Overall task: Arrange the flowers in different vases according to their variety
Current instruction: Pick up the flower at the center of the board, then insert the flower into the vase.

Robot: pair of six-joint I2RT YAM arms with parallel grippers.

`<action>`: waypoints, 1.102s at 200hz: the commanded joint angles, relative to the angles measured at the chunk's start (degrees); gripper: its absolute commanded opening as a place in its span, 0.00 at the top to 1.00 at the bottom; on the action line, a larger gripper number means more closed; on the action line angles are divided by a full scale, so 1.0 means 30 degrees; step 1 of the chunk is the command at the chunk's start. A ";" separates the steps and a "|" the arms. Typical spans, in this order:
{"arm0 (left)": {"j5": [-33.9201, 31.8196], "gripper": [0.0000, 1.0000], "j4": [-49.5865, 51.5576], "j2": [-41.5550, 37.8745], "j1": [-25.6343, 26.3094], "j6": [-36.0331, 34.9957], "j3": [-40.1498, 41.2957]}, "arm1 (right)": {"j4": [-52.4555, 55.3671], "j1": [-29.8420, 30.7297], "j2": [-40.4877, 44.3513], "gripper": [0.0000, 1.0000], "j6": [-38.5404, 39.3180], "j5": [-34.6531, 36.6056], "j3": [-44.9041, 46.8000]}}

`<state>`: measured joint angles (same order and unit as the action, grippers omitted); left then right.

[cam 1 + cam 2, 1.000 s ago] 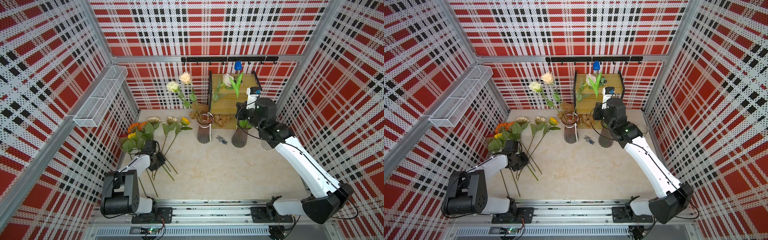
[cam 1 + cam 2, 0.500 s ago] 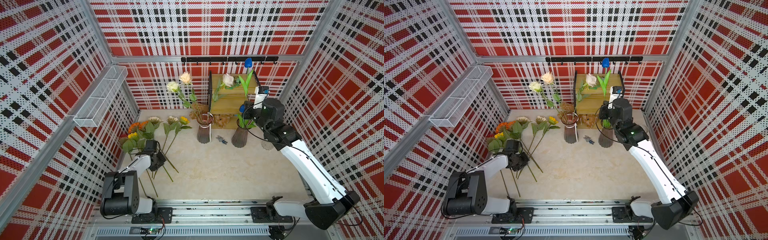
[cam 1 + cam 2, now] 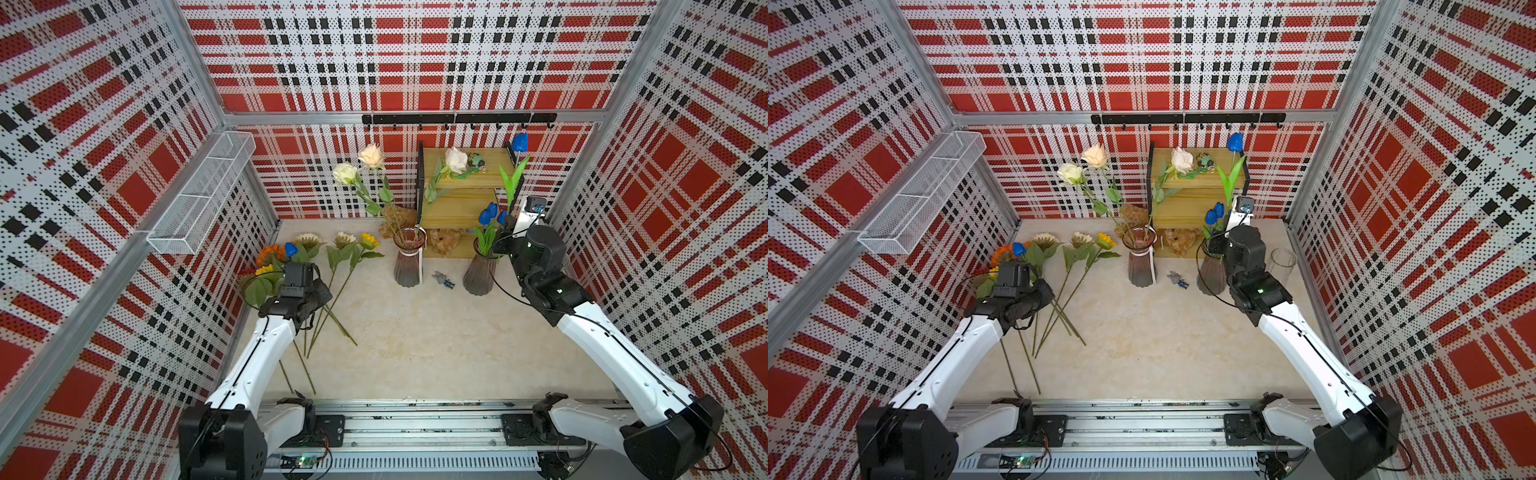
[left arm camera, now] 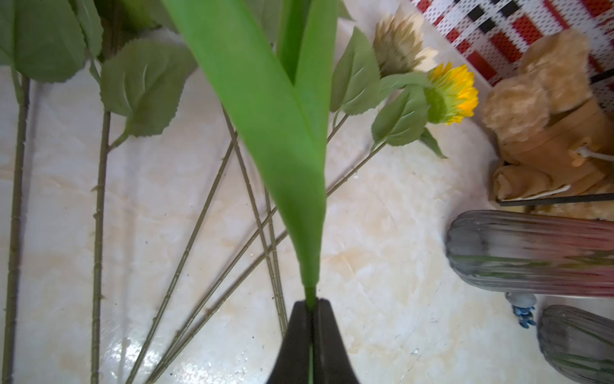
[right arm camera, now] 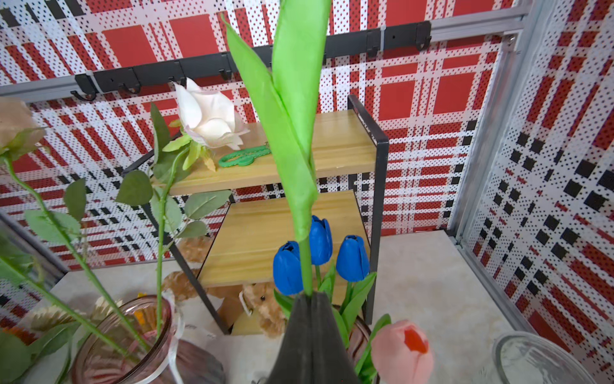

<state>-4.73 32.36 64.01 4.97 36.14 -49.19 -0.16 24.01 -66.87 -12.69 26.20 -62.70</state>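
A blue tulip (image 3: pixel 291 249) at the worktop's (image 3: pixel 436 340) left edge was just clenched by the left pincer (image 4: pixel 312 301), readied for sorting; a second tulip (image 3: pixel 519 143) was held by the right pincer (image 5: pixel 312 294) above the tulip vase (image 3: pixel 478 274).

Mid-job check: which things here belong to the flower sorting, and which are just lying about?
Job: roses, sunflowers, blue tulips, rose vase, tulip vase, clear vase, left gripper, left-held tulip, right gripper, right-held tulip.
Lying about: plush toys, wooden shelf, wire basket, small figurine, hook rail.
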 commanded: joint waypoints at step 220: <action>-0.3970 1.00 0.2602 -0.0972 0.2603 0.0463 -0.4317 | -1.2317 -0.1030 -0.4363 1.00 0.0253 0.0329 0.5199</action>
<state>-14.90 38.87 61.87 11.84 38.39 -59.35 -35.46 21.41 -80.71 -9.76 26.59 -48.64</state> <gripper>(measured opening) 0.058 0.070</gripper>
